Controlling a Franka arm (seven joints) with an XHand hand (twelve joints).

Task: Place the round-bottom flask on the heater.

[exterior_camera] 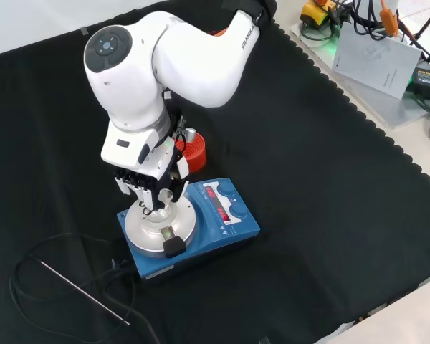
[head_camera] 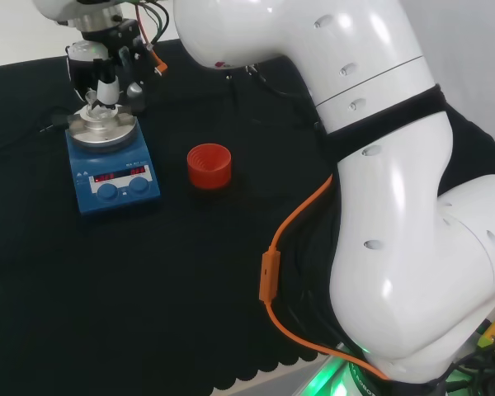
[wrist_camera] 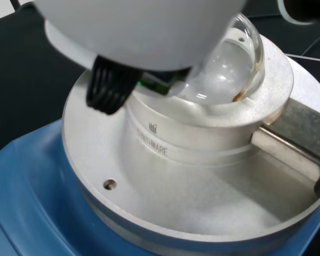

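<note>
The blue heater (head_camera: 115, 177) (exterior_camera: 226, 215) (wrist_camera: 21, 202) stands at the left of the cloth in the head view, with a round metal block (wrist_camera: 202, 138) on its plate. The clear round-bottom flask (wrist_camera: 229, 69) (exterior_camera: 156, 209) rests with its bulb in the block's hollow. Directly above it is my hand (head_camera: 107, 78) (exterior_camera: 147, 179), its fingers (wrist_camera: 109, 85) curled down around the flask's neck. The neck itself is mostly hidden by the hand.
A red ribbed ring stand (head_camera: 209, 165) (exterior_camera: 196, 154) sits with nothing on it just beside the heater. A thin metal rod (exterior_camera: 79, 290) and a black cable lie on the cloth near the heater's front. An orange cable (head_camera: 297, 223) runs along the arm.
</note>
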